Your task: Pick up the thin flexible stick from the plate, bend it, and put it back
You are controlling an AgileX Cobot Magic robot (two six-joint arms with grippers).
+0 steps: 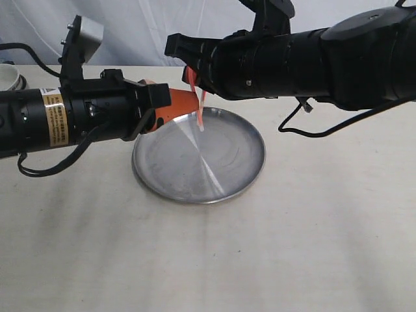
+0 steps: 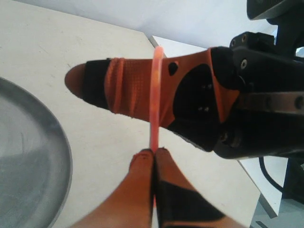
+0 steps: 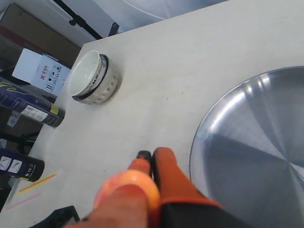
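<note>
The left gripper (image 2: pixel 154 153) and right gripper (image 3: pixel 152 157) each pinch the red-orange stick (image 2: pixel 156 92) over the far left rim of the silver plate (image 1: pixel 229 159).

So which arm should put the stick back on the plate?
Probably the left: the left gripper pinches the stick low, near the plate, while the right gripper holds its upper end higher.
</note>
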